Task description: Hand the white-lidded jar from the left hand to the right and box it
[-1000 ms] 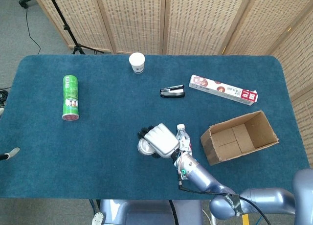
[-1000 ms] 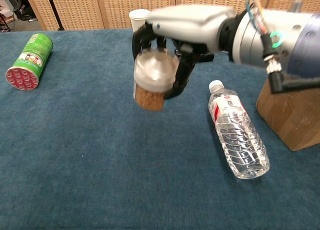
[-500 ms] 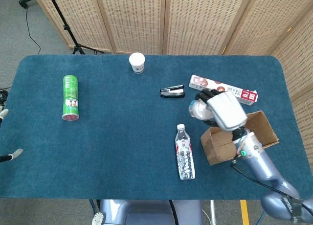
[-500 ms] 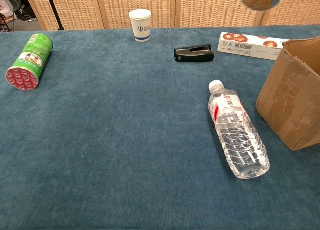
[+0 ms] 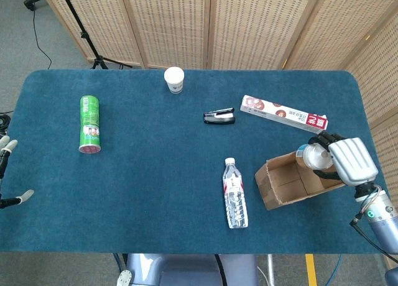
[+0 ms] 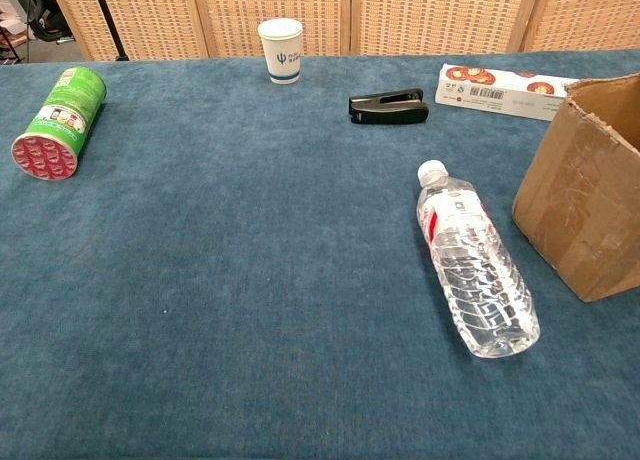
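Within the last second, the white-lidded jar [image 5: 313, 155] was carried from table centre toward three o'clock. It was held clasped in the right hand [image 5: 346, 161] over the cardboard box [image 5: 283, 182], so only release remained. The left hand [image 5: 6, 146] was open and empty at the table's left edge.

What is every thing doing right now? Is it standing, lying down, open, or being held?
jar: held over the box, not let go yet.
right hand: gripping the jar.
left hand: at the table's edge, holding nothing.
cardboard box: open.
water bottle: lying down, capped.
green can: lying down.
paper cup: standing upright.
stapler: closed.
long carton: lying flat.
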You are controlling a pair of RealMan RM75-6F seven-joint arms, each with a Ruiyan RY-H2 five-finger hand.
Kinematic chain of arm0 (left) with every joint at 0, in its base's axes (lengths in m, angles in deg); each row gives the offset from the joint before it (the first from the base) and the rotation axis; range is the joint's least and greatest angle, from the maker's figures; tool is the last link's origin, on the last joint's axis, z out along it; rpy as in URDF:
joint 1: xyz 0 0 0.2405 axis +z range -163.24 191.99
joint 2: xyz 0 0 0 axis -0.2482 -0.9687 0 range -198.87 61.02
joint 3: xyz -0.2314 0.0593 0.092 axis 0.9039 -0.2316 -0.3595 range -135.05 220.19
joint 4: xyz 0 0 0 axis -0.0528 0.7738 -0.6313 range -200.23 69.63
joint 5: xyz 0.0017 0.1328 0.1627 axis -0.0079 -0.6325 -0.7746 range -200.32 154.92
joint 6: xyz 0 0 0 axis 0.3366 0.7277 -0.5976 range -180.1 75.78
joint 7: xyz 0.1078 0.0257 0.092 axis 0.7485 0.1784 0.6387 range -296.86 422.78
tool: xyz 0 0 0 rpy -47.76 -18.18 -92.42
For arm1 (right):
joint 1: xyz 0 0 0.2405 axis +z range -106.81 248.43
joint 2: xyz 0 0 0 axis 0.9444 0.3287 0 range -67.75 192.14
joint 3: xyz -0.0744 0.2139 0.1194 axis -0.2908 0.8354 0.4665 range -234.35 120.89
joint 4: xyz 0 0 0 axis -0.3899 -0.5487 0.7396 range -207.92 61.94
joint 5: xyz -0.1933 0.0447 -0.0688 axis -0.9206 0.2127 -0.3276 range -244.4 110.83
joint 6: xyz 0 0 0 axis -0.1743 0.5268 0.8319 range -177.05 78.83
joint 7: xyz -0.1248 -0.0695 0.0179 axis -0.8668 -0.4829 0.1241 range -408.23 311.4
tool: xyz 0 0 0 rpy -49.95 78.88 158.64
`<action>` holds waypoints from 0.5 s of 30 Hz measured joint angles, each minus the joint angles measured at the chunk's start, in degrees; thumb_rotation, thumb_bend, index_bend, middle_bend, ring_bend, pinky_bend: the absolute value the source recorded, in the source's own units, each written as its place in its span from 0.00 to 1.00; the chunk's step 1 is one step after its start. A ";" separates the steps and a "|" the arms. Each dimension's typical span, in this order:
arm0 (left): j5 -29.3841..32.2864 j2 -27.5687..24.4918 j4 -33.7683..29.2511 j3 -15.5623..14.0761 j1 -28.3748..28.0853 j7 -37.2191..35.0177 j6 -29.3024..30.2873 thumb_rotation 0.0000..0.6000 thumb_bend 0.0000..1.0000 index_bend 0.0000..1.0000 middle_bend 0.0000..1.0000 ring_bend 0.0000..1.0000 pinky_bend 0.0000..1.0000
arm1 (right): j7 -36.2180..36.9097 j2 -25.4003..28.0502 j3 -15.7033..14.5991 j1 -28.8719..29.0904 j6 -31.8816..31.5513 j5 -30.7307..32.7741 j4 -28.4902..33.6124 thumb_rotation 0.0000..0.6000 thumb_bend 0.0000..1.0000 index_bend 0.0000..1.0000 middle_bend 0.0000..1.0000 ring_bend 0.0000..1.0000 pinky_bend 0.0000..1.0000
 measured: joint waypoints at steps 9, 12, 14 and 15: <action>0.44 -0.26 0.20 0.31 0.19 -0.83 -0.04 1.00 0.00 0.00 0.00 0.00 0.00 | -0.28 -1.93 -0.33 0.21 2.53 0.60 -1.86 1.00 0.07 0.27 0.23 0.20 0.55; 0.54 -0.30 0.27 0.35 0.12 -0.92 -0.32 1.00 0.00 0.00 0.00 0.00 0.00 | -0.12 -0.52 -1.00 0.29 5.02 1.18 -0.50 1.00 0.00 0.03 0.00 0.00 0.26; 0.55 -0.33 0.27 0.36 0.06 -0.91 -0.48 1.00 0.00 0.00 0.00 0.00 0.00 | 0.31 1.26 -1.38 0.37 7.20 2.02 1.39 1.00 0.00 0.00 0.00 0.00 0.20; 0.49 -0.34 0.25 0.34 0.03 -0.89 -0.57 1.00 0.00 0.00 0.00 0.00 0.00 | 0.41 2.11 -1.45 0.37 7.78 2.37 2.24 1.00 0.00 0.00 0.00 0.00 0.18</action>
